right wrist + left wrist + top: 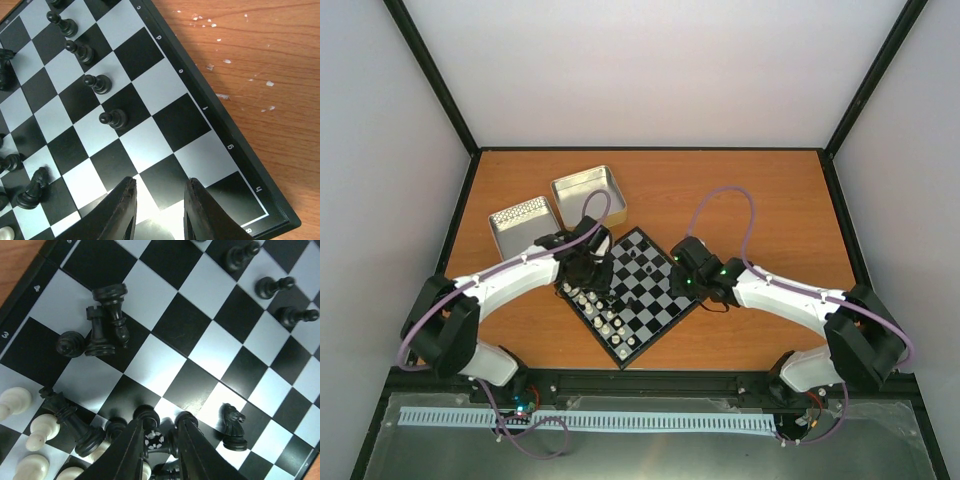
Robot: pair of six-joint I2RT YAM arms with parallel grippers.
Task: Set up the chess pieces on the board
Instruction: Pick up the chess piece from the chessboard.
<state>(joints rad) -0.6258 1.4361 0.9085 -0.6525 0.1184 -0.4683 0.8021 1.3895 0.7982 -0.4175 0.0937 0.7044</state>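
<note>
Chess pieces (100, 332) lie jumbled on the board (660, 300), centre of the top view. My left gripper (159, 429) is part open at the black pieces (153, 440) at the wrist view's bottom edge. My right gripper (160, 186) hangs spread and empty over a board corner.

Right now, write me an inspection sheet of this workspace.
Surface: wooden table, pale crumbs beside the board.
Job's things: board set cornerwise; black pawns standing in a row; other black pieces toppled together; white pieces along one edge.
Clutter: two metal tins behind the board.
Fingers: left fingers apart at the black pieces; right fingers apart, empty, over the board.
Cables: purple cables loop over both arms.
Surroundings: white walls, black frame.
</note>
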